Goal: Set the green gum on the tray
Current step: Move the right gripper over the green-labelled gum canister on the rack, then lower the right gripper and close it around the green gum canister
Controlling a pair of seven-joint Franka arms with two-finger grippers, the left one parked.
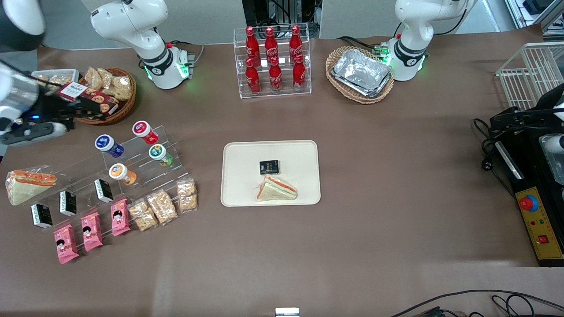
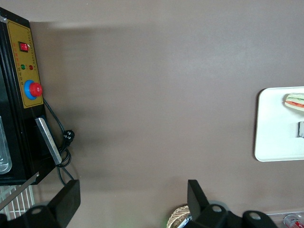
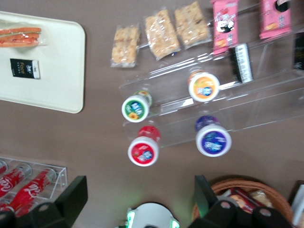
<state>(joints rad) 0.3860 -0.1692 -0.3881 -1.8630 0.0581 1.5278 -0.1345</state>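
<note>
The small green-bodied gum bottle with white lid (image 1: 161, 155) (image 3: 135, 107) is seen on the clear acrylic stepped rack (image 1: 132, 163), apart from the cream rectangular plastic tray (image 1: 238, 152); the gripper (image 3: 137, 199) is held wide open above the rack, nothing grasped

Green gum (image 1: 160, 154) with green body and white lid bearing a green-and-yellow mark, cream tray (image 1: 238, 193), black tool (image 1: 66, 115) above the wicker snack basket, brown surface (image 1: 352, 246), orange-bodied bottle (image 1: 122, 173), blue-bodied bottle (image 1: 109, 145), red-bodied bottle (image 1: 145, 132)
</note>
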